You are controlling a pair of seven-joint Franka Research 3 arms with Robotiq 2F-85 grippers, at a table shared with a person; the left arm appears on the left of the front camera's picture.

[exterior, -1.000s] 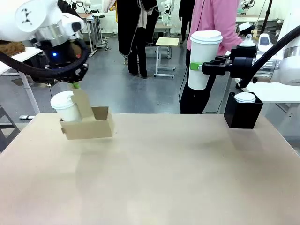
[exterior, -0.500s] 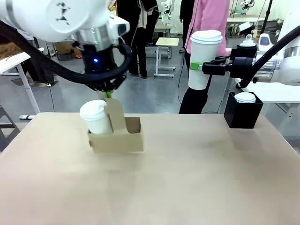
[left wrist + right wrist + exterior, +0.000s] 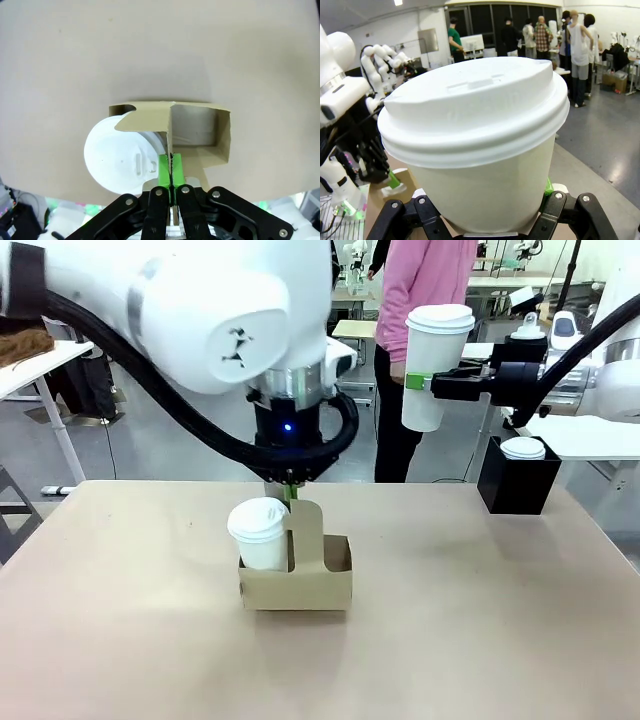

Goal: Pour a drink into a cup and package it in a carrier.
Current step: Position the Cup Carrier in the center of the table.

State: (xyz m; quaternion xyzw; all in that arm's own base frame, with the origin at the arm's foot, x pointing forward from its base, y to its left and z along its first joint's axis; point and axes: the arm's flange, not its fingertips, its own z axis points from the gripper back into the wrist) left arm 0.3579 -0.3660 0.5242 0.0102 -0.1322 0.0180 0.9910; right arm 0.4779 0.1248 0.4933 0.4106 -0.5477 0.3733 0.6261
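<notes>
Surface [image 3: 500, 620] centre: left end effector [image 3: 170, 169] pinches carrier [image 3: 296, 590] tab; right end effector [image 3: 425, 383] clamps cup [image 3: 428, 350]. Both likely crushable: squeeze yours gently.

We see bright, even room light. Around the carrier [image 3: 296, 580] the table [image 3: 480, 620] holds a soft shadow, darker beyond the carrier in the left wrist view. Both wrist views bow at their edges; the far background behind the carrier looks slightly soft.
</notes>
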